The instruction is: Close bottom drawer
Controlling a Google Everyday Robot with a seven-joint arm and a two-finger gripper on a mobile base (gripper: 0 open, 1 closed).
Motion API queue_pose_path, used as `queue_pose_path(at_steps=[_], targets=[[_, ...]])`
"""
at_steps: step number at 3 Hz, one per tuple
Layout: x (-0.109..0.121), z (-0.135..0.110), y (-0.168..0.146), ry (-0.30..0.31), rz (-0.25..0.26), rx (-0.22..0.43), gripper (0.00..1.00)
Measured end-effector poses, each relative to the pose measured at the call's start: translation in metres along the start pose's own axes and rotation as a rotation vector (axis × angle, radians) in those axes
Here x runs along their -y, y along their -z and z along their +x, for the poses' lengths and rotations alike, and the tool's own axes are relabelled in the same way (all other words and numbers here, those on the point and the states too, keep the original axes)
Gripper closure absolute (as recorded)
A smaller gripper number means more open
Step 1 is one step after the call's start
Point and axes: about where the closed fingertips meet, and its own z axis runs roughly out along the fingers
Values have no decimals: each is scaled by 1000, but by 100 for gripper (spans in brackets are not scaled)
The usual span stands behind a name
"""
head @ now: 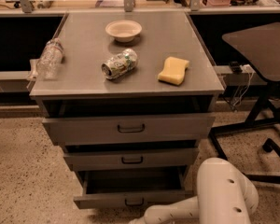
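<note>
The bottom drawer (130,198) is the lowest of three in the grey cabinet (126,91). It stands pulled out furthest, with its dark inside open to view above the narrow front panel and small handle (134,202). My white arm (170,212) reaches in from the right of that drawer and runs off the lower edge just in front of the panel. The pincer itself lies below the frame, so I cannot tell whether it is released or clenched.

The risks, as I judge them:
- **Jamming:** Working blind, I could press toward one corner of the drawer, and it might rack on its runners and jam half-shut.
- **Wrong drawer:** Contact too far above the drawer would meet the middle drawer (130,158), which also sits slightly proud, and close that one instead.
- **Jolting the cabinet:** A hard shove could shake it — the can (119,64) lying on its side on the worktop (84,78), well above the drawer, looks free to roll.
- **Arm collision:** The bulky arm housing (226,195), right of the drawer, could bump the cabinet's corner as I drive in.
</note>
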Motion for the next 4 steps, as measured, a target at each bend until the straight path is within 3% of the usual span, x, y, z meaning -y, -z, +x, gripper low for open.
queue_pose_path(at_steps=[2, 3, 4], targets=[[70, 21, 62, 94, 243, 51, 100], [100, 38, 101, 99, 353, 79, 100], [127, 50, 136, 111, 441, 55, 100]])
